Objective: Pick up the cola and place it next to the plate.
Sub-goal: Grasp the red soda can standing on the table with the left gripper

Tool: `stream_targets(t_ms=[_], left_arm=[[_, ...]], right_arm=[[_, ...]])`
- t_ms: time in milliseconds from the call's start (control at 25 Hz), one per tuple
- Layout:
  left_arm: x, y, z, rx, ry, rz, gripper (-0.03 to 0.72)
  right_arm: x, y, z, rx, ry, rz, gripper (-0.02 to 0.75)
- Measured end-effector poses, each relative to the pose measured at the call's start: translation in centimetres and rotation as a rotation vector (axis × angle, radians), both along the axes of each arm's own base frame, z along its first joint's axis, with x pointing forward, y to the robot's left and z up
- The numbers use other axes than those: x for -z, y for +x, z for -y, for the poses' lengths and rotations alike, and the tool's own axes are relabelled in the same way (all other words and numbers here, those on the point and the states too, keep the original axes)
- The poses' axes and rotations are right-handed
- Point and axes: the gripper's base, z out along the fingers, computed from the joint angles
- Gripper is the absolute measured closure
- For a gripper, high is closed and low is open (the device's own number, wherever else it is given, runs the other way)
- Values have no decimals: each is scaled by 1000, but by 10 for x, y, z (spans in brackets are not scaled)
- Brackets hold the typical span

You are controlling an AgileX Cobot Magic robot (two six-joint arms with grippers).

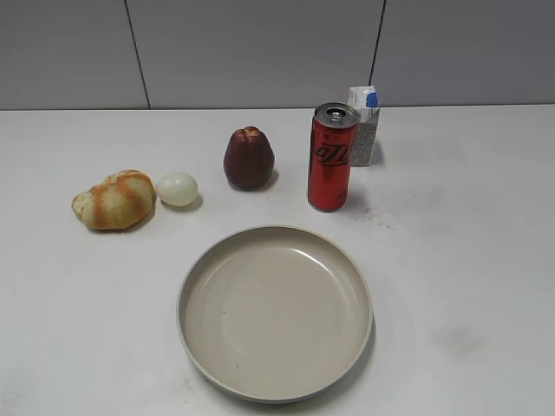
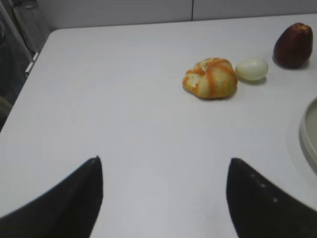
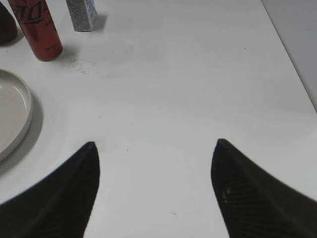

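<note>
The cola [image 1: 330,158] is a tall slim red can with a silver top, standing upright behind the plate [image 1: 276,310], a wide beige dish near the table's front. In the right wrist view the cola [image 3: 37,29] stands at the top left and the plate's rim [image 3: 12,116] at the left edge. My right gripper [image 3: 154,148] is open and empty over bare table, well to the right of both. My left gripper [image 2: 163,163] is open and empty over bare table; the plate's edge [image 2: 309,131] shows at its right. Neither gripper shows in the exterior view.
A small white-and-blue carton [image 1: 364,126] stands just behind and right of the cola. A dark red fruit [image 1: 249,159], a pale egg [image 1: 177,188] and a bread roll [image 1: 114,200] lie in a row to the cola's left. The table's left edge [image 2: 29,64] shows in the left wrist view.
</note>
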Motion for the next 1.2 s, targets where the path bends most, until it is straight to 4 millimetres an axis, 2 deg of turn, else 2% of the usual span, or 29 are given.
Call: stream_targets(t_ms=[120,280,400,600,720,800,840,920,1120,1200], left_arm=[[-6,16,0,-5,2,-45,109],[-29,56,3,-24,-61,113,109],[-40,92,6,-45,-171,174,111],[-48,169,24,10,-209,2,111],[-61,216,53,112,-193,-80,112],[-63,246,83,199,-169,-134,112],[-69,257,99,246,-155,-134,112],[-68,279,132,326,-125,-171,111],[-66,316,213,502,-50,-227,59],[-57,328,241,548,-26,-257,36]], right_arm=[[0,0,0,0,0,0,204],[0,0,0,0,0,0,204],[0,0,0,0,0,0,204],[0,0,0,0,0,0,204],[0,0,0,0,0,0,204],[0,0,0,0,0,0,204],[0,0,0,0,0,0,204],[0,0,0,0,0,0,204],[0,0,0,0,0,0,204],[0,0,0,0,0,0,204]])
